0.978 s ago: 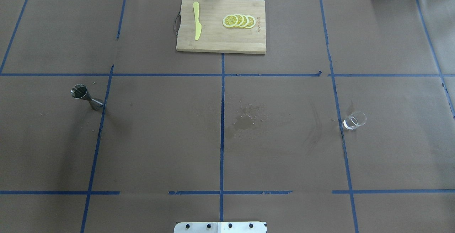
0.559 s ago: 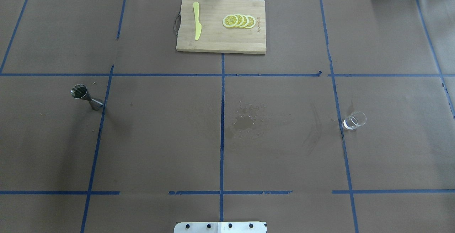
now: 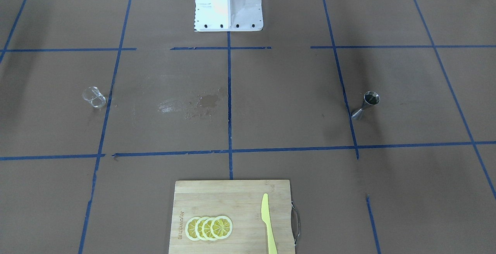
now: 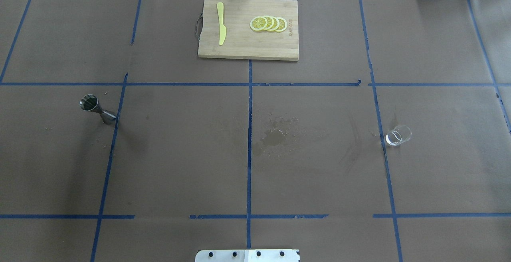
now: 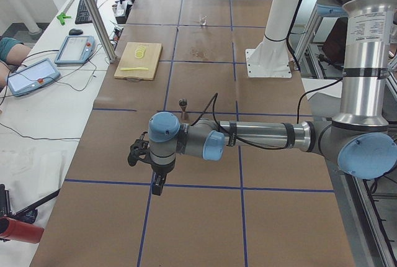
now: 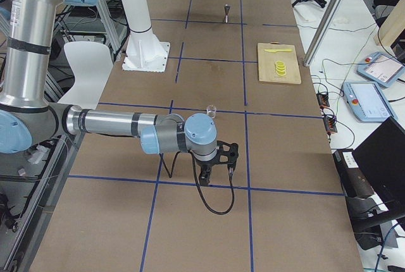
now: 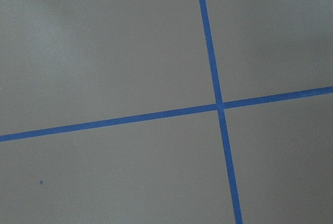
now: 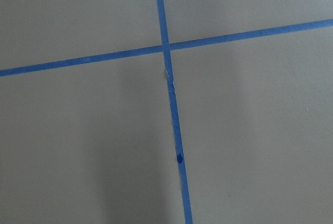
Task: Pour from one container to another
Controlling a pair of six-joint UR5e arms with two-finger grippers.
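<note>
The clear glass cup (image 4: 398,135) stands upright on the brown paper at the right of the overhead view, also seen in the front view (image 3: 94,97). The steel jigger (image 4: 97,109) stands upright far to the left (image 3: 366,105). Neither gripper shows in the overhead, front or wrist views. In the left side view my left gripper (image 5: 155,183) hangs well above the table end, well short of the jigger (image 5: 183,107). In the right side view my right gripper (image 6: 215,174) hangs well above the table, a short way from the glass cup (image 6: 211,111). Both are open.
A wooden cutting board (image 4: 239,50) with lemon slices (image 4: 268,23) and a yellow knife (image 4: 220,23) lies at the far edge. A damp stain (image 4: 273,136) marks the centre. The robot's white base (image 3: 228,6) stands at the near edge.
The glass cup and the jigger stay where they were. Only a faint shadow streak right of centre shifts slightly.
</note>
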